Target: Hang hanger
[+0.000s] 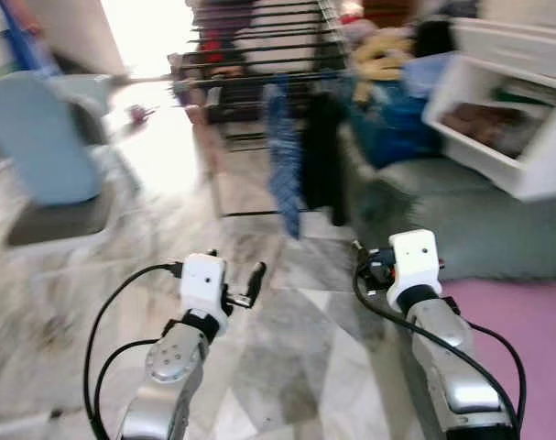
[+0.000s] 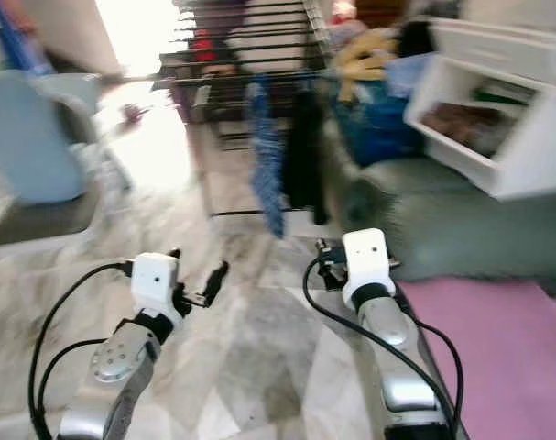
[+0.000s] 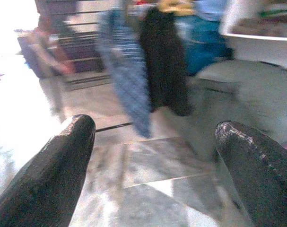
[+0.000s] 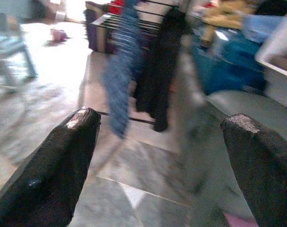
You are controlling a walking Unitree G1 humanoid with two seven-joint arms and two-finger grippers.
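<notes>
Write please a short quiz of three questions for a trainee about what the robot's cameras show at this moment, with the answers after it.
1. True or false: the left gripper is open and holds nothing.
2. Which two garments hang from the drying rack?
A. a blue patterned cloth and a black garment
B. a red towel and a white shirt
C. two yellow socks
3. What lies on the sofa beside the robot's right arm?

Key
1. True; its fingers stand wide apart, and so do those of the right gripper.
2. A: the blue patterned cloth hangs just left of the black garment.
3. A pink mat.
</notes>
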